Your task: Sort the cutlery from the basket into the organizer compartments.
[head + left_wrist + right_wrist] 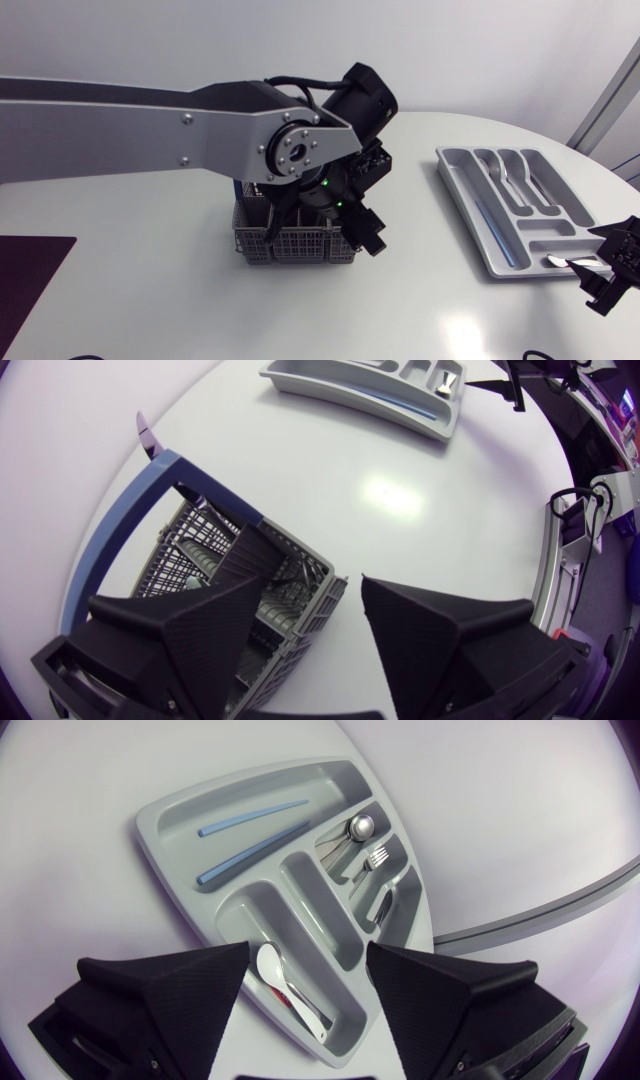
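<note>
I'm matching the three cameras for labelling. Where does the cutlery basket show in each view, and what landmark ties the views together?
Head view: the basket sits at the middle, beneath the left arm.
Left wrist view: the basket is just under the left gripper, with one finger over it.
Right wrist view: not in it.
Shared landmark: the grey organizer, in all three views.

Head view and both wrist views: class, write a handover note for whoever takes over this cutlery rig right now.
Left gripper: open, at the basket, one finger over it, holding nothing.
Right gripper: open, above the organizer's end compartment, where a white spoon lies.
Done: two blue sticks, a metal spoon and a fork are also in the organizer.
Left: the basket's contents are unclear; check it and sort whatever remains.
</note>
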{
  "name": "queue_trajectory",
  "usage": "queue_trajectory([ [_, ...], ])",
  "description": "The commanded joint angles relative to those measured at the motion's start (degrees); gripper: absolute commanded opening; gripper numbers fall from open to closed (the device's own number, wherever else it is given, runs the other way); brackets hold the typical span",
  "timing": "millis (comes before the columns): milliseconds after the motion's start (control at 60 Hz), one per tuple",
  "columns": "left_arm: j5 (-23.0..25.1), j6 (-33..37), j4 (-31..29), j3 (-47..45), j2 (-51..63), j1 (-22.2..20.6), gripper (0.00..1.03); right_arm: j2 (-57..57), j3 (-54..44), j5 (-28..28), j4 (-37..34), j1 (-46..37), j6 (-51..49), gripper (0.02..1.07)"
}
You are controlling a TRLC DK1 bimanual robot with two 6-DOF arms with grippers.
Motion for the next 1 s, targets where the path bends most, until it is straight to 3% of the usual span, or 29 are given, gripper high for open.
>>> queue_trajectory([
  [0, -1.3, -1.0, -0.1, 2.1, 1.9, -1.1, 0.44, -2.7, -1.8, -0.8, -1.7, 0.6, 1.4, 0.89],
  [83, -3.1, -1.2, -0.1, 2.6, 2.5, -1.5, 0.36, -5.2, -2.7, -1.1, -3.2, 0.8, 1.6, 0.89],
  [367, -7.9, -2.1, -0.1, 3.5, 4.9, -2.6, 0.36, -12.5, -4.3, -1.8, -9.0, 2.2, 2.4, 0.91],
  [983, -9.0, -1.9, -0.1, 4.8, 8.0, -2.3, 0.33, -19.6, -7.0, -1.7, -12.6, 4.4, 3.1, 0.92],
])
